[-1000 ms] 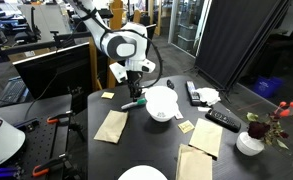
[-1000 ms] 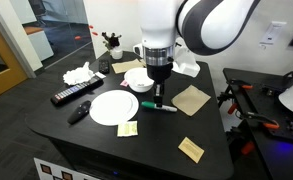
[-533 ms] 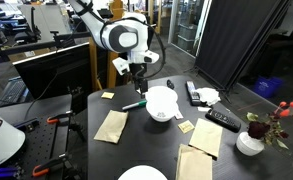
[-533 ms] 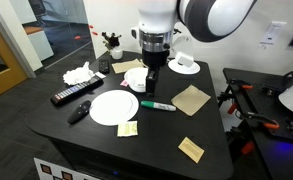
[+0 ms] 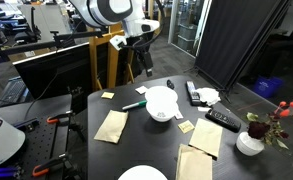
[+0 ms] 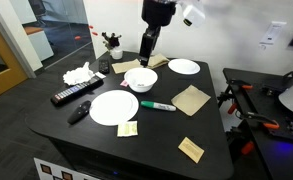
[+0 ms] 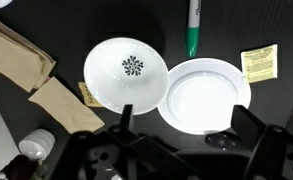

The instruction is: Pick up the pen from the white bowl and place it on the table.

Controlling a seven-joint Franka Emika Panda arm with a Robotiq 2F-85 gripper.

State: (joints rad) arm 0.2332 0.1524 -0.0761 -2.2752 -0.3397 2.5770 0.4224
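Table (image 5: 146, 135): dark, napkins (image 5: 111, 126) scattered
Pen (image 5: 134, 104): lying flat on it, just beside white bowl (image 5: 161, 103)
Gripper (image 5: 146, 70): up high, fingers spread, empty

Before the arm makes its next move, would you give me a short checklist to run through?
1. Pen out of the bowl, lying on the table: ok.
2. Gripper empty, jaws apart in the wrist view: ok.
3. Gripper high above bowl and plate: ok.
4. Pen away from the table edge: ok.
5. Pen at rest, not rolling: ok.
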